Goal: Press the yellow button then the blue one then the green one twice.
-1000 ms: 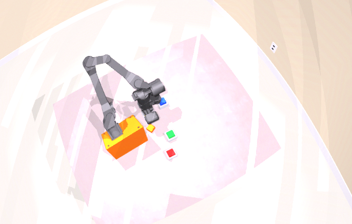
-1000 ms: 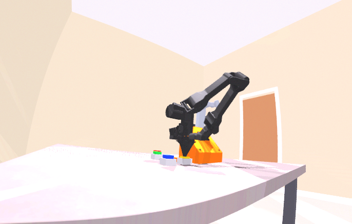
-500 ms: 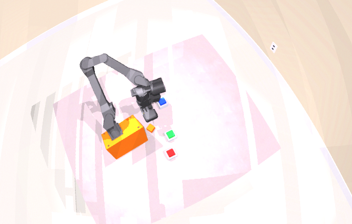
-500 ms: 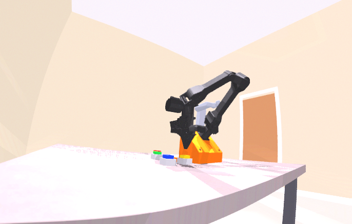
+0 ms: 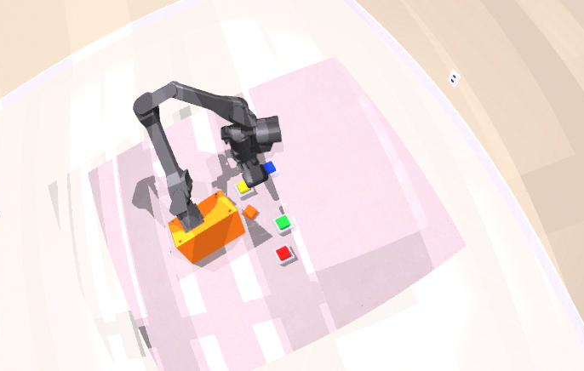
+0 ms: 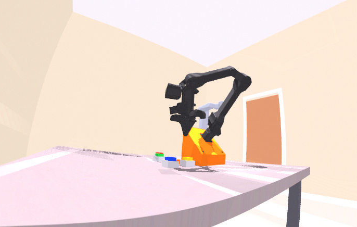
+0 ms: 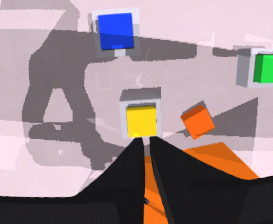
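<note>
My gripper [image 6: 185,134] [image 7: 145,144] is shut with nothing between its fingertips and hangs well above the table, above the area of the yellow button. The yellow button [image 5: 243,186] [image 6: 187,158] [image 7: 141,121] stands up in its light grey housing, not pressed. The blue button [image 5: 269,167] [image 6: 170,159] [image 7: 116,31] is beyond the yellow one, at the top of the wrist view. The green button [image 5: 282,222] [image 6: 159,154] [image 7: 269,69] is at the right of the wrist view. In the top view the arm hides the fingertips.
A small orange block [image 5: 249,212] [image 7: 197,121] lies beside the yellow button, toward the green one. The red button [image 5: 283,253] is past the green one. The large orange and yellow base [image 5: 214,235] [image 6: 211,160] carries the arm and stands close to the yellow button and the block.
</note>
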Motion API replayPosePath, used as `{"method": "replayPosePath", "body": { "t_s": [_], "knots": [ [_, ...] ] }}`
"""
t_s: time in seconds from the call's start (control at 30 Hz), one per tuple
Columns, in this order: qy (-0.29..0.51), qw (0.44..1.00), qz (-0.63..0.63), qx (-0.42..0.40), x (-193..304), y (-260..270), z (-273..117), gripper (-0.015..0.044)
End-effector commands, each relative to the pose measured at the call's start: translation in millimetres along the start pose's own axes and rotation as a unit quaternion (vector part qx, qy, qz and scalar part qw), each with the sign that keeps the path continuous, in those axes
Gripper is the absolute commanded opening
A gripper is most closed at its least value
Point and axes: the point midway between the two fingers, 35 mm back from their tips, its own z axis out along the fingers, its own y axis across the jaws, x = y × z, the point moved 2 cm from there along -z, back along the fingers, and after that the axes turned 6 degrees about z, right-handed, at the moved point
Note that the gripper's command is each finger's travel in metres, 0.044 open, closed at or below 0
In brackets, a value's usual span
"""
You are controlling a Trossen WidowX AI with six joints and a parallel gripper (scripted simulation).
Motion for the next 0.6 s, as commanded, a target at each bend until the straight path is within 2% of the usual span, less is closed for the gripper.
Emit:
{"method": "replayPosePath", "body": {
  "t_s": [0.0, 0.1, 0.27, 0.43, 0.57],
  "knots": [
    [-0.002, 1.0, -0.002, -0.002, -43, 14, -2, 0.002],
    [-0.002, 1.0, -0.003, -0.003, -70, 24, 1, 0.002],
    [-0.002, 1.0, -0.003, -0.003, -72, 25, 4, 0.002],
    [-0.002, 1.0, -0.003, -0.004, -72, 26, 61, 0.002],
    [-0.002, 1.0, -0.003, -0.004, -72, 26, 63, 0.002]
  ]
}}
